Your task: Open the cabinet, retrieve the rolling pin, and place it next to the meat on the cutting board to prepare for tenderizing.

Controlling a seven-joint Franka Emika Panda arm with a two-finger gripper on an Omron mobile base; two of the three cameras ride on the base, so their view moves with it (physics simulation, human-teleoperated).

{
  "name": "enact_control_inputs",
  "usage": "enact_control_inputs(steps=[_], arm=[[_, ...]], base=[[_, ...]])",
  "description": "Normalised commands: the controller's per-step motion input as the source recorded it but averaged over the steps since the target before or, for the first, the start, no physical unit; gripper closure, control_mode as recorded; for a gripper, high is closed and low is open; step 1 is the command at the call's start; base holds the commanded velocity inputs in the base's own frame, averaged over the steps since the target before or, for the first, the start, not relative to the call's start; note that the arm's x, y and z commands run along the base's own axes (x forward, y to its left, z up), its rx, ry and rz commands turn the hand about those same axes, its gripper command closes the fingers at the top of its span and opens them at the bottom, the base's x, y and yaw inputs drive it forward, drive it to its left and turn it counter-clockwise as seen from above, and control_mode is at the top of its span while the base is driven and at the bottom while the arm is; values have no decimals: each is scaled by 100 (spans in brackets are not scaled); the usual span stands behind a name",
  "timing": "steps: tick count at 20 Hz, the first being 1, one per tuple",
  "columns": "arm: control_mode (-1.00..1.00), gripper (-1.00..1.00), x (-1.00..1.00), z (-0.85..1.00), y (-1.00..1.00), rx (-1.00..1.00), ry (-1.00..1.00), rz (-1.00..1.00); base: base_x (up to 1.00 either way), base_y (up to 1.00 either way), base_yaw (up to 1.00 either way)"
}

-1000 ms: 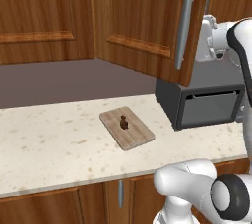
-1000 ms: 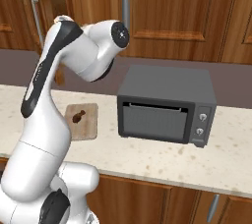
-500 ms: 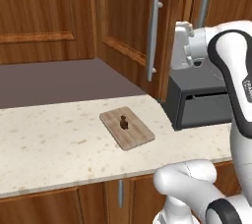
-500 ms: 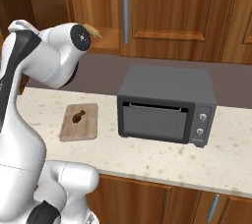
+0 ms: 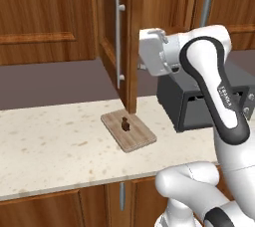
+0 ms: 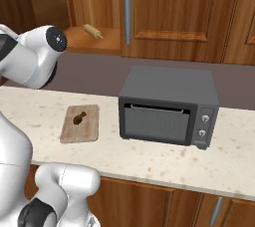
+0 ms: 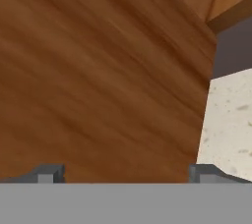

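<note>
The cabinet (image 5: pixel 130 32) is tall, reddish-brown wood with a panelled door and a long grey bar handle (image 5: pixel 118 39); its door stands swung open, edge-on in the left base view. Inside, on the wooden shelf (image 6: pixel 94 39), lies the rolling pin (image 6: pixel 92 31), a slim tan cylinder with thin handles, set at a slant. On the table below rests the cutting board (image 5: pixel 128 130), a pale, flat wooden slab with rounded corners. The meat (image 5: pixel 125 125), a small dark brown lump, sits near the board's middle.
</note>
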Motion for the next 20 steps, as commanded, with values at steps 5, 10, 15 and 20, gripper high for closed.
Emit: enact_control_inputs(steps=[5, 10, 15, 20], arm=[[-100, -100, 2, -21, 30, -3, 2, 7], [-100, -100, -3, -4, 1, -5, -13, 1], [-100, -100, -9, 2, -55, -8, -25, -9], [-100, -100, 0, 14, -66, -11, -21, -13]], base=[[0, 0, 0], [0, 0, 0], [0, 0, 0], [0, 0, 0]])
